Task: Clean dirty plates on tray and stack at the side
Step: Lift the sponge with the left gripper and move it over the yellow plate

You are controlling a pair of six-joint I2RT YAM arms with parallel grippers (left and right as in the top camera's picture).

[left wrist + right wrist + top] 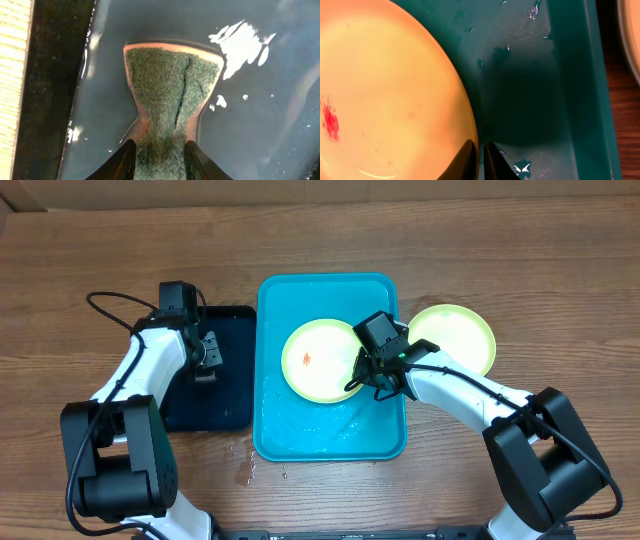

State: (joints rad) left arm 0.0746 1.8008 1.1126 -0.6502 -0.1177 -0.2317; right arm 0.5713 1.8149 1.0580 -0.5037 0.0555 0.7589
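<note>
A light green plate point(318, 360) with a small red smear lies in the turquoise tray point(300, 430). My right gripper point(372, 376) is shut on that plate's right rim, one finger inside and one outside. The right wrist view shows my right gripper point(480, 148), the plate point(390, 95) and the wet tray floor point(535, 100). A second light green plate point(455, 337) rests on the table right of the tray. My left gripper point(207, 360) is shut on a green-faced sponge point(172, 85) over the black tray point(215, 405). In the left wrist view my left gripper point(160, 147) pinches the sponge's waist. The blue plate is out of view.
The black tray point(260, 110) is wet, with water glinting on its floor. Water drops lie on the wooden table point(250, 470) near the turquoise tray's front left corner. The tray's right rim point(600, 90) runs close beside my right gripper.
</note>
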